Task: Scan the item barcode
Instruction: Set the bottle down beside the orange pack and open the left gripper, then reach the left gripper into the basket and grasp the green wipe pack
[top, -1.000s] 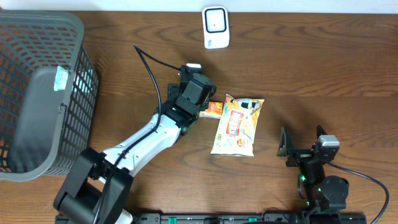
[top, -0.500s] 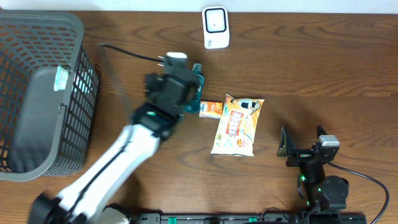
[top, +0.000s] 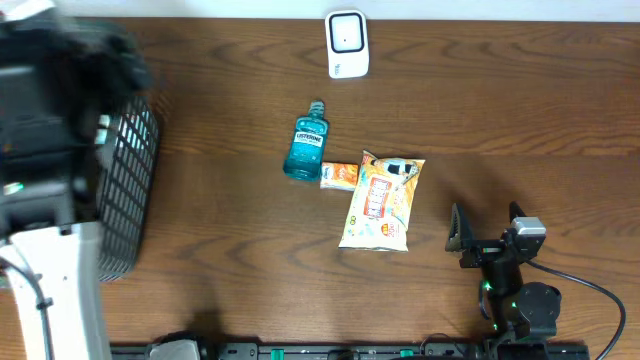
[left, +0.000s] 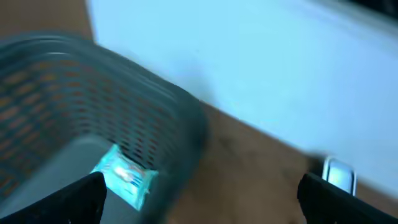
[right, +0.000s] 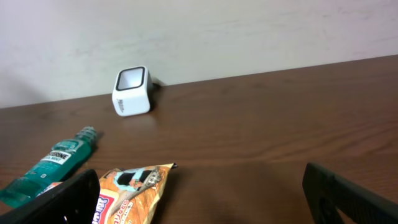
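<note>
A blue mouthwash bottle (top: 306, 152) lies on the wooden table, free of both grippers; the right wrist view has it at the left (right: 53, 165). Touching its base is a small orange packet (top: 340, 176), and beside that lies an orange snack bag (top: 380, 200) (right: 127, 193). The white scanner (top: 347, 44) (right: 132, 91) stands at the far edge. My left arm (top: 50, 120) is a blur over the basket at far left; the left gripper (left: 199, 199) is open and empty. At the near right my right gripper (top: 487, 238) (right: 202, 199) stands open, empty, right of the bag.
A grey mesh basket (top: 130, 170) (left: 93, 93) stands at the left edge with a teal packet (left: 124, 180) inside it. A pale wall runs behind the table's far edge.
The left gripper opened and left the blue bottle lying beside the orange packet. Its arm then swung fast to the left, over the basket. The right arm stayed put.
</note>
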